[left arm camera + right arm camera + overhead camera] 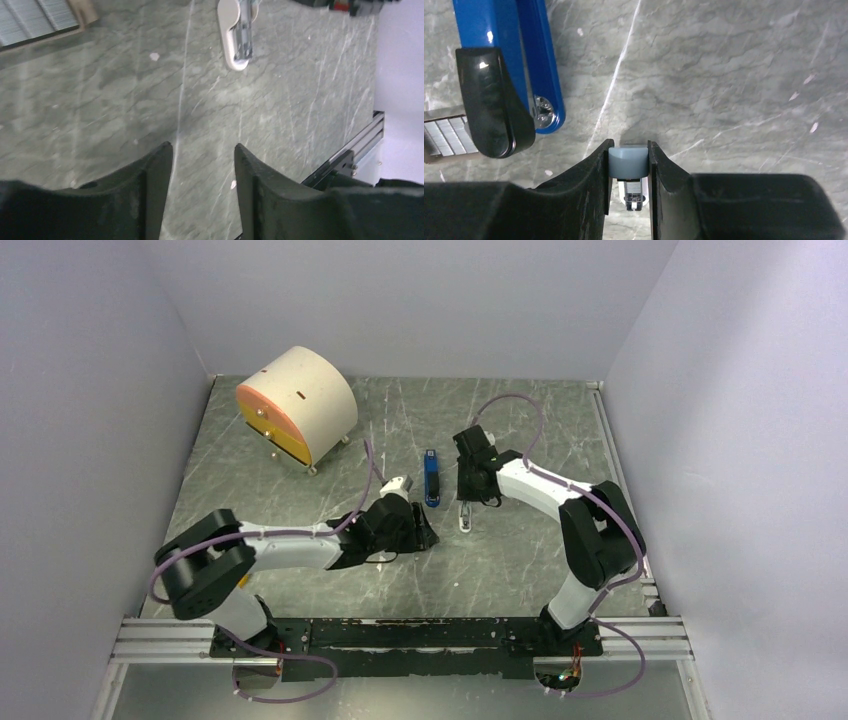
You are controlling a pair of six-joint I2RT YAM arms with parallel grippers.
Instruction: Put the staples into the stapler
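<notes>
The stapler (432,478), blue with black parts, lies on the table's middle; it also shows in the right wrist view (524,55). The staples (397,483), silvery grey strips in a tan tray, lie just left of it, and show in the left wrist view (35,20) and the right wrist view (446,137). My right gripper (628,147) is shut on the light-blue end of a light-blue and white oblong piece (627,161), right of the stapler (465,517). My left gripper (202,147) is open and empty over bare table, near the staples (428,536).
A cream drum-shaped box with an orange face (298,404) stands at the back left. The oblong piece shows at the top of the left wrist view (235,40). Grey walls close in three sides. A metal rail (400,635) runs along the near edge.
</notes>
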